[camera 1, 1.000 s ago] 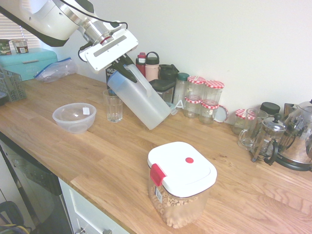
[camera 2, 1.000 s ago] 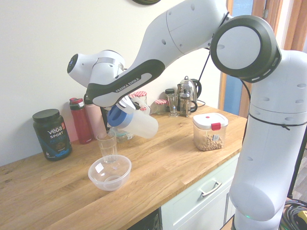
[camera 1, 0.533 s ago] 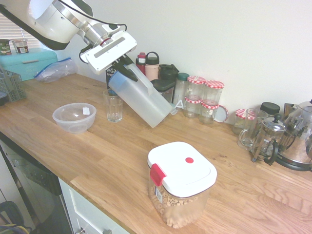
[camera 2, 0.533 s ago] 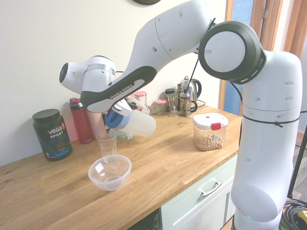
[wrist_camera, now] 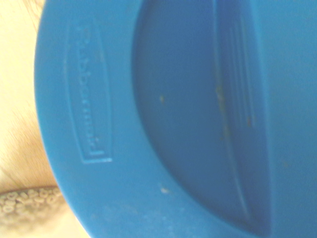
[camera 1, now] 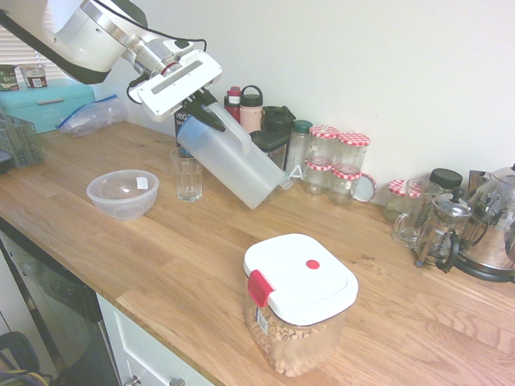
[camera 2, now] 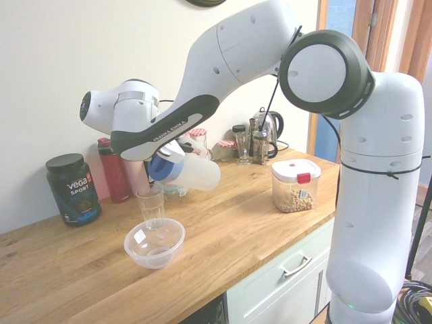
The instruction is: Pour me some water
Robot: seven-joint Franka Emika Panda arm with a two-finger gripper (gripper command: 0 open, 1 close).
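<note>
You've got one jug, one glass, one bowl on the desk. Fingers are clamped on the jug's handle, jug tilted in the air, spout end just above the glass. Wrist view shows mostly the blue lid; second exterior view shows it too. Water isn't visible.

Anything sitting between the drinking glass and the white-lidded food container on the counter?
Only bare wooden counter. In the first exterior view, nothing stands between the drinking glass and the food container; the tilted jug hangs above, farther back.
</note>
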